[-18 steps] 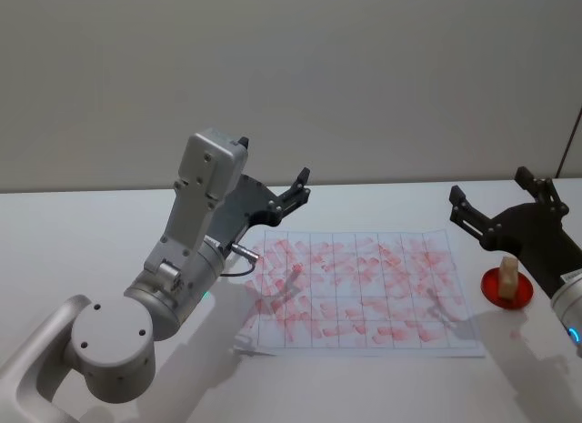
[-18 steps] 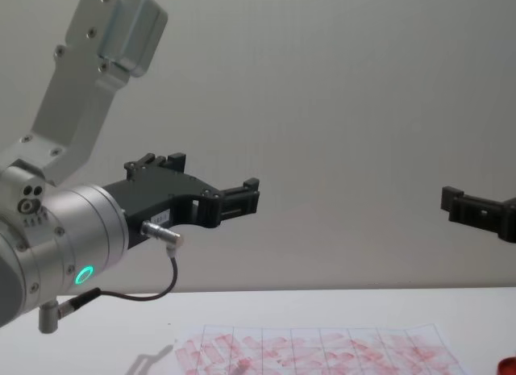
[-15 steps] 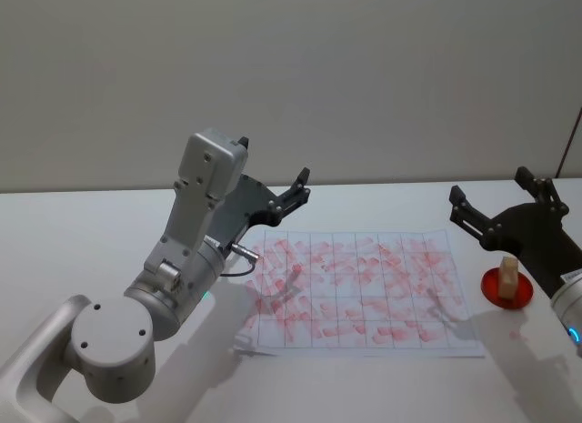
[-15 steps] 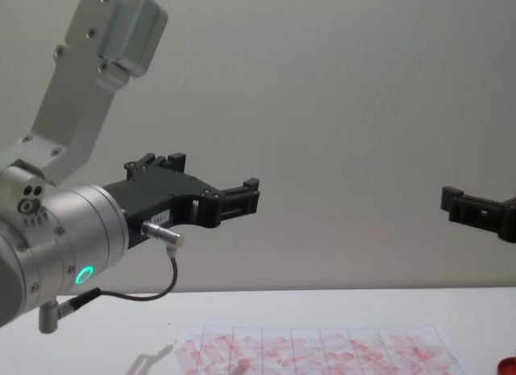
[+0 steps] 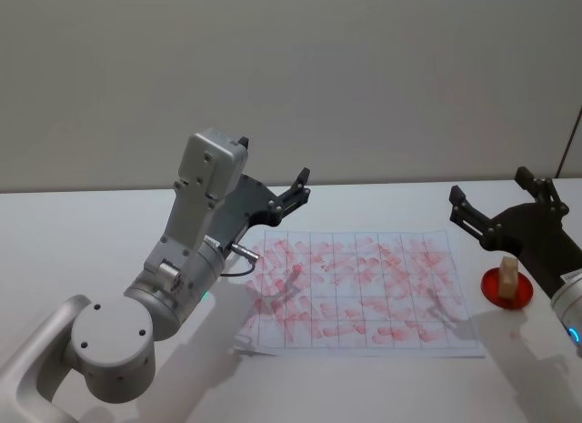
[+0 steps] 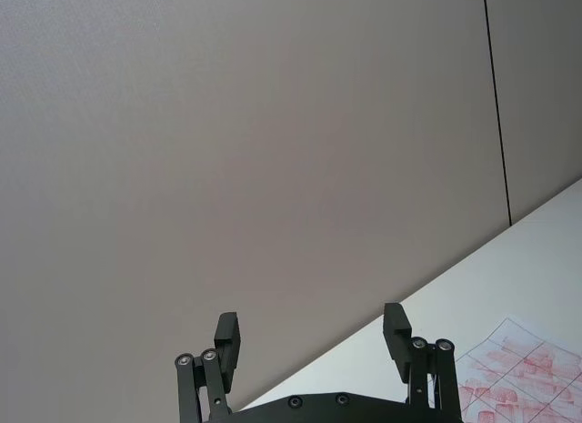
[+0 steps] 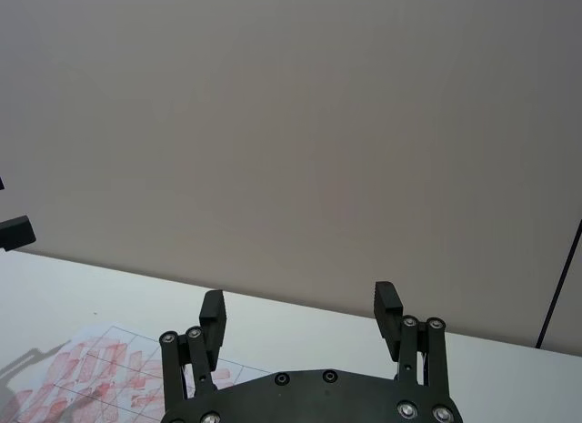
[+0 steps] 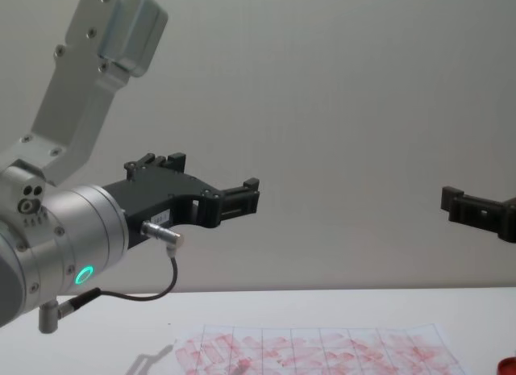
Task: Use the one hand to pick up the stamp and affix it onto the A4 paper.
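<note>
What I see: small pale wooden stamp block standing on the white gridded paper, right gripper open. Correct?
No: the head view shows the small pale wooden stamp block standing on a round red pad beside the white gridded paper; right gripper open.

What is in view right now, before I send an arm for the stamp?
A4 paper: one, white with a grid and red-pink marks, flat at the table's middle.
stamp: one, pale wood, upright on the red pad.
red pad: one, red, round, on the table just right of the paper.
table: one, white, under everything.
wall: one, grey, behind the table.
left gripper: one, black on a silver arm, raised near the paper's far left corner, jaws open and empty.
right gripper: one, black, raised at the right by the stamp, jaws open and empty.
</note>
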